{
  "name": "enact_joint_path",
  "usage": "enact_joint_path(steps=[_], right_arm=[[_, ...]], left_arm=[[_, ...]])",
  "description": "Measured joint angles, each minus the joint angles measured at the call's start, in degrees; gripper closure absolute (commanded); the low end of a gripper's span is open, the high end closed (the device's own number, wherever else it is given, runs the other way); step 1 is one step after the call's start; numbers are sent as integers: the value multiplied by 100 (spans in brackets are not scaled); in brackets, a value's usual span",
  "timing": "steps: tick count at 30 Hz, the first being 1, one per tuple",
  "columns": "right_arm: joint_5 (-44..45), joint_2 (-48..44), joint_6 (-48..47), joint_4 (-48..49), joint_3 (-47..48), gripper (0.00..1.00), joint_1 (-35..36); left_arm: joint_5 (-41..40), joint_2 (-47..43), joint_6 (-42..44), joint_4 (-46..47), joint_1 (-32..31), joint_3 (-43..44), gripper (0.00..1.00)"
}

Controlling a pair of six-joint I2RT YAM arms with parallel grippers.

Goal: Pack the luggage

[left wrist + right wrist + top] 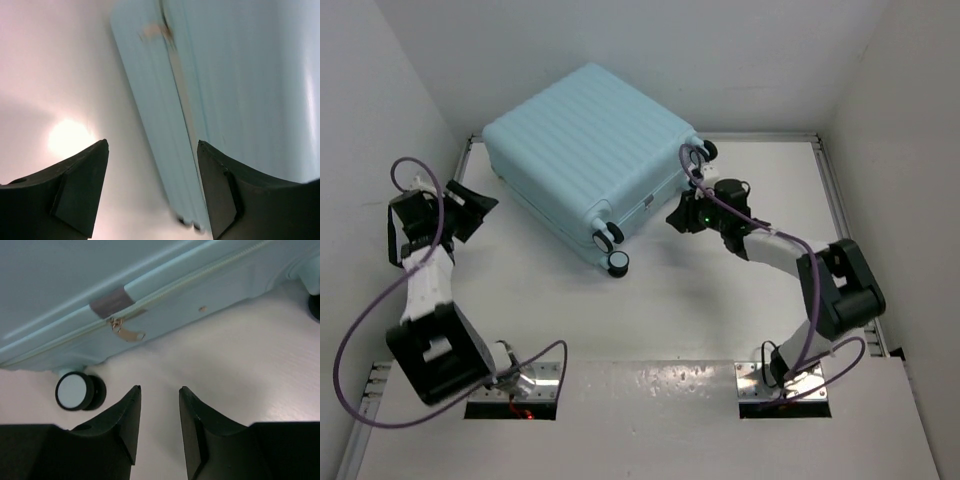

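The luggage (585,150) is a large pale light-blue ribbed suitcase, lying flat and zipped shut at the back middle of the table. My left gripper (485,208) is open and empty just left of its left side; in the left wrist view the ribbed shell (240,75) fills the right half, between and beyond my gripper (152,150). My right gripper (672,217) is open and empty by the wheel end. The right wrist view shows my gripper (160,390) above bare table, short of the zipper pull (127,332) and a black-and-white wheel (75,391).
White walls close in the table (650,320) on the left, back and right. Metal rails run along its edges. Two wheels (618,263) stick out from the suitcase's near corner, and another (705,150) at its right corner, near my right arm's cable.
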Motion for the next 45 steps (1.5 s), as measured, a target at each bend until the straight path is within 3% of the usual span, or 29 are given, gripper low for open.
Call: enact_joint_path(steps=[2,5,6,8,13,15,19,23,26,31,35,38,41,43,45], right_arm=[[17,330,-2,249,142,60,70],[7,697,0,579,315,59,219],[0,769,7,656,352,58,269],[-24,894,24,826,411,58,374],[-42,1106,66,1010,584,59,566],[-39,1073,74,997,564,65,588],[-55,442,109,697,146,66,264],[-31,-501,177,205,15,59,-710],[149,-476,291,131,393,59,-1499],[448,1034,645,109,1871,57,-2319],[328,2627,946,-90,3272,55,-2448],[-59,4142,1314,-260,4951,54,-2387],[-361,5396,1797,-413,6485,49,-2262],[-472,6155,2111,-348,7414,40,-2133],[-501,6559,2374,-240,7744,31,-1963]], left_arm=[[-26,-796,157,-479,-138,-299,25],[-20,-1663,269,-1073,-422,-431,18],[-13,-1858,293,-1224,-494,-437,12],[9,-2218,334,-1462,-625,-525,10],[-59,-2756,313,-2210,-632,-1108,17],[-76,-2782,289,-2479,-525,-1279,20],[-116,-2638,229,-2588,-227,-1405,25],[-225,-2124,125,-2321,-103,-1491,26],[-393,-1602,-15,-2039,-94,-1600,26],[-776,-831,-63,-1530,-61,-1416,25],[-1054,-402,66,-1204,-59,-966,25],[-1191,-328,188,-1021,-59,-769,24],[-1285,-323,345,-990,-52,-723,24],[-1298,-308,439,-1008,-28,-723,24],[-1309,-297,516,-1047,9,-723,24]])
